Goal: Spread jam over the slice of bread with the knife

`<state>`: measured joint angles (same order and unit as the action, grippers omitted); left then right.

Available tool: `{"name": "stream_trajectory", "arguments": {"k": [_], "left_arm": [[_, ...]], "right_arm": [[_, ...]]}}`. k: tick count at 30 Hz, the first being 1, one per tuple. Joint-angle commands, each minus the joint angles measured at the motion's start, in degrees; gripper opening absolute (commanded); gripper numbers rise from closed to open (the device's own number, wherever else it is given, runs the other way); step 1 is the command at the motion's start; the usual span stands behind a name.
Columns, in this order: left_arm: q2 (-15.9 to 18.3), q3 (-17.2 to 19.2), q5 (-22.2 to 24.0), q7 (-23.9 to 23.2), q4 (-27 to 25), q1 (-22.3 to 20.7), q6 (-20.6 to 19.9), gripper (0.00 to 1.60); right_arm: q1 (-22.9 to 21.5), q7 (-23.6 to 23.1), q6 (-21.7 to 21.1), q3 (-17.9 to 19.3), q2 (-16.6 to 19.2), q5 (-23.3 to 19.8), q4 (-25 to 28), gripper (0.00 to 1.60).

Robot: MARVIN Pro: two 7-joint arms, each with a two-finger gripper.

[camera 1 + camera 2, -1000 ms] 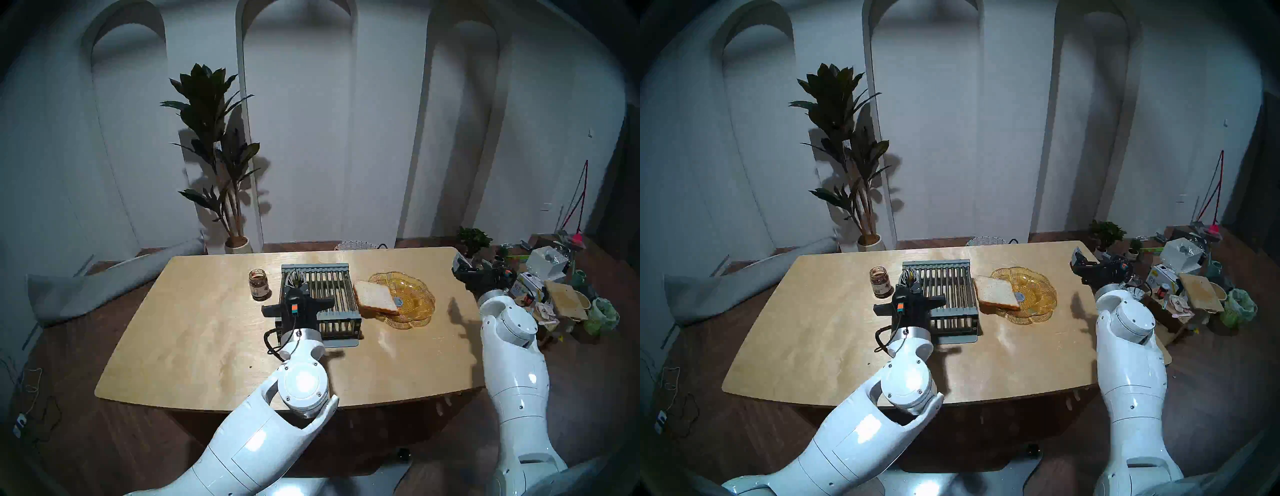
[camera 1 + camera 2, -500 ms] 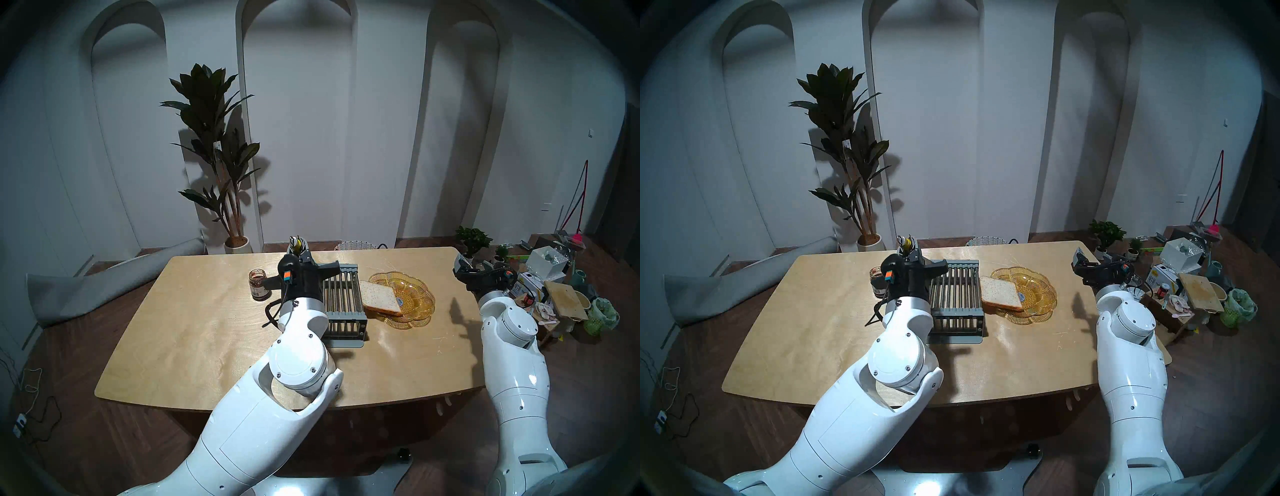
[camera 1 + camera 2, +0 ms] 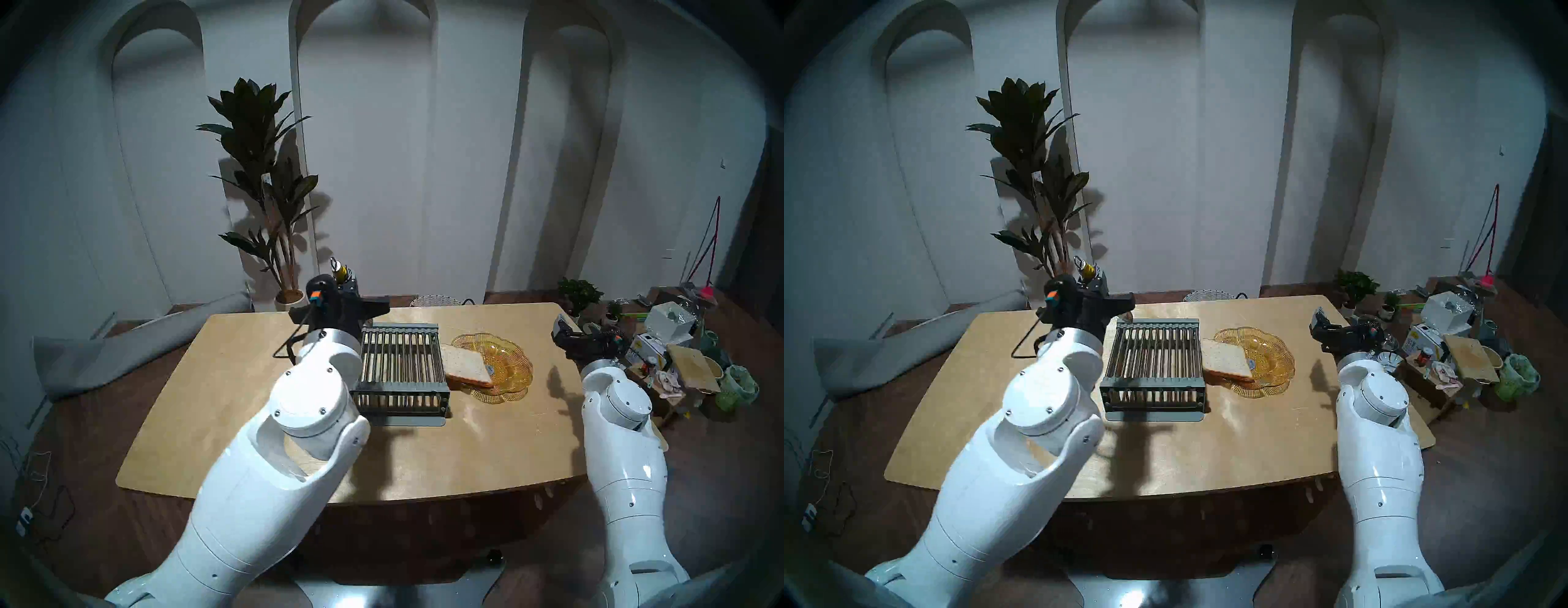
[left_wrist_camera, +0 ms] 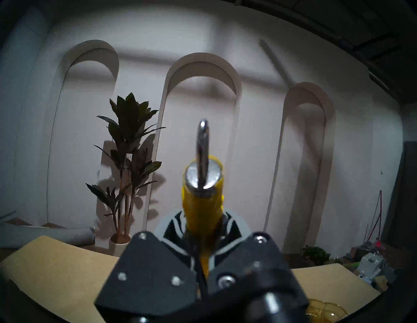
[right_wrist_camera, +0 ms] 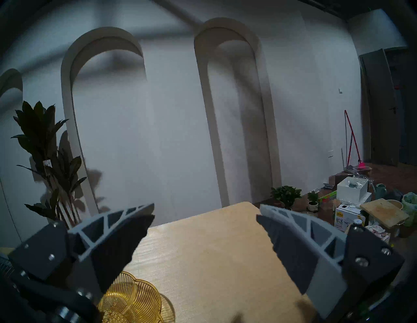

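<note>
My left gripper (image 3: 345, 280) is raised above the table's back left part, shut on the yellow handle of the knife (image 3: 339, 269). The metal loop at the handle's end points up toward the wall, and the handle (image 4: 203, 200) sits between the grey fingers (image 4: 237, 225). The slice of bread (image 3: 464, 365) leans on the left rim of an amber glass plate (image 3: 511, 369). The jam is hidden behind my left arm. Near the table's right edge, my right gripper (image 5: 205, 216) stands open and empty, also in the head view (image 3: 566, 333).
A grey slatted rack (image 3: 401, 365) stands mid-table, touching the bread's left edge. A tall potted plant (image 3: 263, 178) stands behind the table at the left. Boxes, small plants and clutter (image 3: 679, 352) fill the floor to the right.
My left arm lifted the knife from the rack's left end, straight up, and it now covers the jam jar. The rack slid slightly right. The right arm barely moved.
</note>
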<state>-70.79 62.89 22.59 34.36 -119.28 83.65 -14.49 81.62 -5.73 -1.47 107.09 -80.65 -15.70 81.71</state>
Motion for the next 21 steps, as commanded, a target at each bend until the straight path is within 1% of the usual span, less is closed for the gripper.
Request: {"name": "stream_trajectory", "arguments": {"k": [1,2,9,10,17,19,21], "left_arm": [[6.47,5.94,3.48,-5.18,-1.71,-4.24,-7.08,0.0],[7.24,6.91,4.3,-6.35,-1.36,-4.84,-8.62,0.0],[9.9,11.35,9.02,-12.09,2.52,-8.81,-15.14,0.0],[10.54,11.99,9.92,-13.64,2.85,-9.44,-16.41,0.0],[13.4,15.81,13.31,-20.36,6.07,-13.21,-22.78,0.0],[13.65,17.22,14.09,-22.4,6.03,-13.38,-23.59,0.0],[14.02,17.75,14.83,-24.42,6.75,-14.59,-24.93,0.0]], "right_arm": [[-0.84,3.17,1.89,-0.5,-1.02,2.14,2.72,1.6],[-0.98,3.93,1.85,-0.64,-1.17,2.57,3.06,1.6],[-2.45,7.15,1.51,-2.08,-0.82,5.66,5.85,1.6],[-2.57,7.84,1.49,-2.22,-0.88,6.19,6.14,1.6],[-3.0,11.06,0.35,-2.95,-0.79,8.82,5.82,1.6],[-3.29,11.78,0.07,-2.92,-0.68,9.3,5.51,1.6],[-3.54,12.24,-0.17,-3.12,-0.31,9.92,5.32,1.6]]}}
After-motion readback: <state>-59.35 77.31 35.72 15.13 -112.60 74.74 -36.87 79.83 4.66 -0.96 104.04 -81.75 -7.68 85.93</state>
